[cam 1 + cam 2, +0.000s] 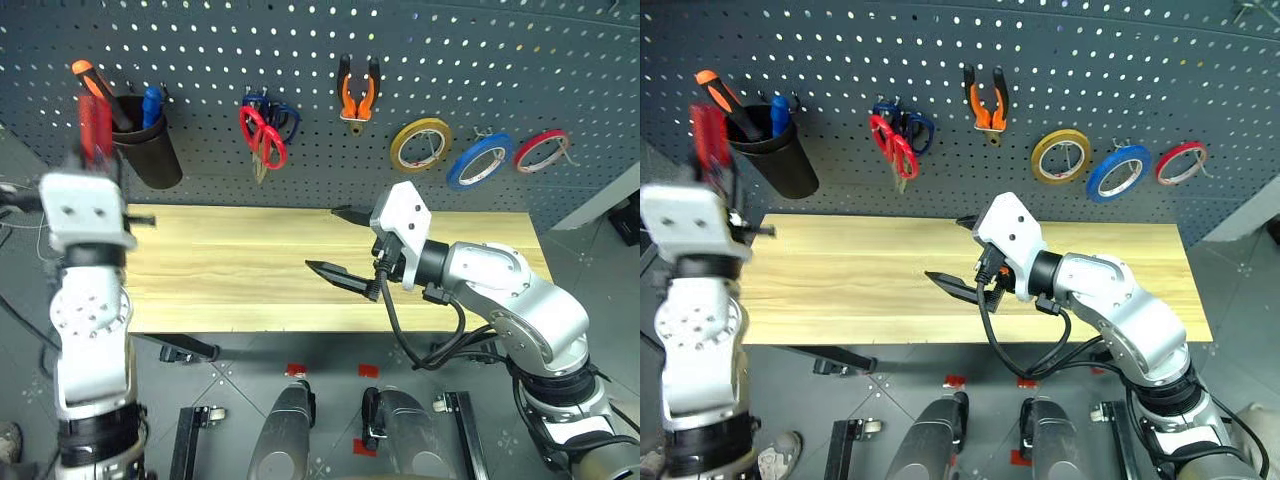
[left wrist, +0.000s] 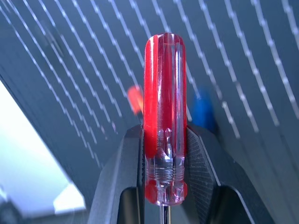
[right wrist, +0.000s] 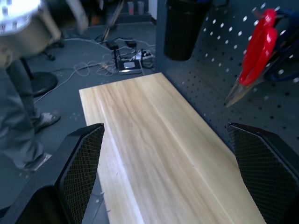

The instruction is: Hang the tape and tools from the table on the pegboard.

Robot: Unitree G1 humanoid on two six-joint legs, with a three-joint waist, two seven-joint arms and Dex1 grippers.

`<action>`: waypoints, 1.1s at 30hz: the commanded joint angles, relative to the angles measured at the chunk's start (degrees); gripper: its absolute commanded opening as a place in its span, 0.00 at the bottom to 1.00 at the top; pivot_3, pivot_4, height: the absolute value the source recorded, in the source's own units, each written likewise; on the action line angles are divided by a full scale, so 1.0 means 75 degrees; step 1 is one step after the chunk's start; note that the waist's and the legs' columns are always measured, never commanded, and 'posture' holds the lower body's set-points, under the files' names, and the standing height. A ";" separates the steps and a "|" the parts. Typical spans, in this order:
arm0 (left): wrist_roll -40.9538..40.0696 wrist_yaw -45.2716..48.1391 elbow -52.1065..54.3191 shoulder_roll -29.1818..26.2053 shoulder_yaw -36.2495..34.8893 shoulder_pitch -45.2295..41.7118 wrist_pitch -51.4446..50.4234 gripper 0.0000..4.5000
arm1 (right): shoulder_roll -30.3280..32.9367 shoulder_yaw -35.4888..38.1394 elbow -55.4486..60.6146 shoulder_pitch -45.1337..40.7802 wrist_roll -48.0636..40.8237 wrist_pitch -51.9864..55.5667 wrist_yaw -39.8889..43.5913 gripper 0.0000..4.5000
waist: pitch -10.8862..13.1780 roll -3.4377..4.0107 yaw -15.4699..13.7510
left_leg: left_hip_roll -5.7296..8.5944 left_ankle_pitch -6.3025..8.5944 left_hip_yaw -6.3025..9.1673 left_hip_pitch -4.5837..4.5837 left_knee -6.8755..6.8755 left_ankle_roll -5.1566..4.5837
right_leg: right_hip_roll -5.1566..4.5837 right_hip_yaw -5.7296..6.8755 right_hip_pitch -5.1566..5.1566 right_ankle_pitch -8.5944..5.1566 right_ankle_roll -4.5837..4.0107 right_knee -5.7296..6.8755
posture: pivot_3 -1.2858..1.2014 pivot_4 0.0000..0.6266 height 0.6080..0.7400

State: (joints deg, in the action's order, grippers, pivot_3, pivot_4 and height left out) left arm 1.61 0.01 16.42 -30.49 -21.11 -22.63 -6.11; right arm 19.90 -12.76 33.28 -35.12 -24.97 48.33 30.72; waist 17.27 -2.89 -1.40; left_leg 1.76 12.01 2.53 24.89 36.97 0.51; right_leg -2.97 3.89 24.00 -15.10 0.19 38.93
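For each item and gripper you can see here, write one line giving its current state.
Red-handled screwdriver: clamped in left gripper, raised near the black cup.
Right gripper: open, empty, above the table.
Red-handled scissors: hanging on the pegboard.
Pliers: hanging.
Blue tape: hanging.

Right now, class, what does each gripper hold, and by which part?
The left gripper holds the red-handled screwdriver, clamped by the lower end of its handle, near the shaft. The right gripper is open and holds nothing.
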 commanded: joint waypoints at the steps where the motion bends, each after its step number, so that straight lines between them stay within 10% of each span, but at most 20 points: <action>1: -0.0396 0.0231 -0.1014 -0.0461 -0.0152 -0.1551 0.0324 0.20 | -0.0748 0.0383 -0.0217 -0.0766 -0.0168 0.0170 -0.0661 1.00 | 0.0000 0.0000 0.0016 | -0.0002 -0.0015 0.0003 0.0001 -0.0002 0.0017 | 0.0004 0.0002 0.0003 -0.0001 0.0001 0.0003 | 0.51 0.33 1.00; 10: -0.0777 0.0549 -0.4700 -0.0585 -0.0003 -0.3807 0.1765 0.20 | -0.1395 -0.0013 -0.0814 -0.1701 0.0270 0.0307 -0.1210 1.00 | -0.0060 0.0001 0.0206 | -0.0013 -0.0038 -0.0009 0.0000 -0.0010 0.0048 | 0.0018 -0.0007 0.0013 0.0018 -0.0030 -0.0001 | 0.50 0.33 1.00; 18: -0.0783 0.0370 -0.5544 -0.0584 -0.0167 -0.3319 0.2646 0.20 | -0.1401 -0.0321 -0.0590 -0.1555 0.0329 0.0274 -0.1105 1.00 | -0.0061 0.0001 0.0271 | -0.0016 -0.0037 -0.0016 0.0001 -0.0008 0.0047 | 0.0017 -0.0014 0.0017 0.0019 -0.0032 0.0003 | 0.50 0.32 1.00; 27: -0.0993 0.0136 -0.3742 -0.0194 -0.0168 -0.2601 0.2707 0.80 | -0.1261 -0.0317 -0.0500 -0.1367 0.0321 0.0160 -0.0909 1.00 | -0.0075 -0.0022 0.0291 | -0.0017 -0.0037 -0.0012 0.0001 -0.0001 0.0047 | 0.0017 -0.0012 0.0013 0.0021 -0.0034 0.0008 | 0.50 0.31 1.00; 33: -0.1274 0.0676 -0.1427 0.0228 0.0492 -0.1221 0.1174 0.80 | -0.0839 -0.0128 -0.0153 -0.0759 0.0315 -0.0137 -0.0661 1.00 | -0.0170 0.0004 0.0250 | -0.0014 -0.0037 -0.0021 -0.0001 -0.0001 0.0047 | 0.0013 -0.0020 0.0011 0.0021 -0.0034 0.0006 | 0.51 0.30 1.00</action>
State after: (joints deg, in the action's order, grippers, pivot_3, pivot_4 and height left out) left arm -6.66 4.04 2.06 -29.31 -18.01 -33.75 6.47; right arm 13.08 -15.13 28.82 -41.47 -22.06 49.16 25.06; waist 15.99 -2.86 0.47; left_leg 1.65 11.73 2.38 24.87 36.97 0.86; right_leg -2.87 3.75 24.07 -14.94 -0.07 39.00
